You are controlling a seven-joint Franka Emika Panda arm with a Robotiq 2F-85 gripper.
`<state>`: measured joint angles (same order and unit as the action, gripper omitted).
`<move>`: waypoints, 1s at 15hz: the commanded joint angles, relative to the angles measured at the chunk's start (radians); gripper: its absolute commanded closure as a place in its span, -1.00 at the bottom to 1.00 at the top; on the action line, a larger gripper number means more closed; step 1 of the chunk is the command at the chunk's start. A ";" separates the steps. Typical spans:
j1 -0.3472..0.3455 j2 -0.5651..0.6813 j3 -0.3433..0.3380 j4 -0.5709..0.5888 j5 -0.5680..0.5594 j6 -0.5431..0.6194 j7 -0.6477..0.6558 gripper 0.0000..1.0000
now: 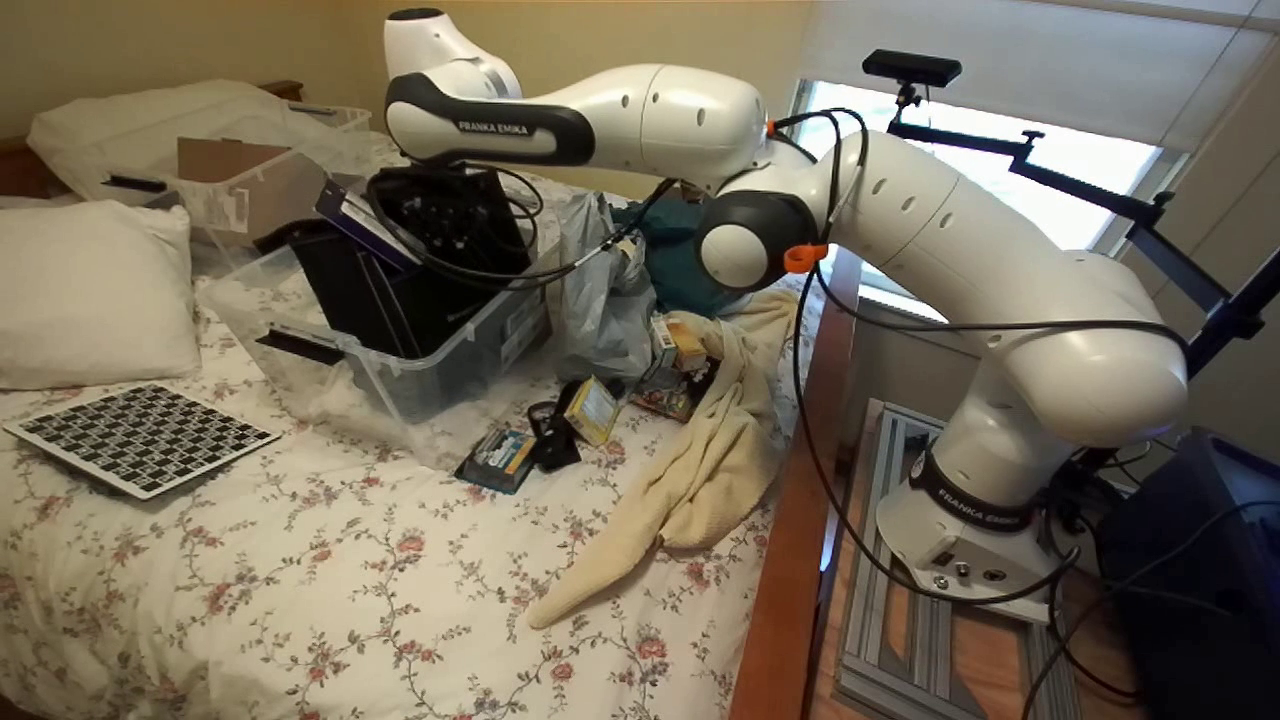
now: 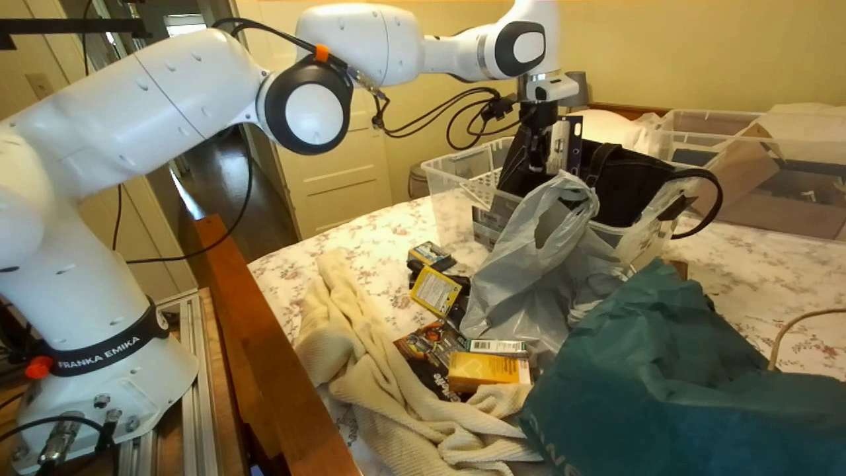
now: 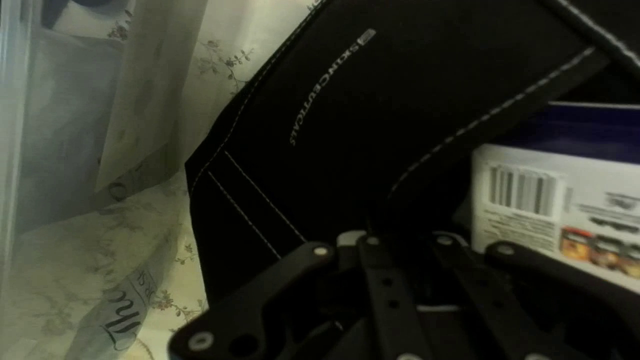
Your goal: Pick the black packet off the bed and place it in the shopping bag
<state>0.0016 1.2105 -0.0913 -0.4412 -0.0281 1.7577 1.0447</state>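
Found shopping bag (image 2: 624, 182) in clear bin (image 2: 449, 198) on bed (image 1: 400, 560), rising above bin's rim, with loop handle (image 2: 719, 197) out past one edge. Saw gripper (image 3: 406, 238) pointing down at bag, just beside white box (image 3: 525, 232). Saw jaws nearly shut; cannot make out black packet against bag. Noted cream cloth (image 1: 690, 480) along bed's edge.
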 commanded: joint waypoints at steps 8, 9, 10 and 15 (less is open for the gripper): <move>-0.001 -0.112 -0.002 -0.004 0.000 0.006 -0.068 -0.85; 0.001 -0.117 -0.002 -0.006 -0.003 0.009 -0.083 -0.97; 0.004 -0.119 0.000 -0.009 -0.002 0.010 -0.103 -1.00; 0.007 -0.117 0.030 -0.013 0.027 0.022 -0.140 -1.00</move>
<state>0.0054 1.1009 -0.0815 -0.4407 -0.0244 1.7604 0.9235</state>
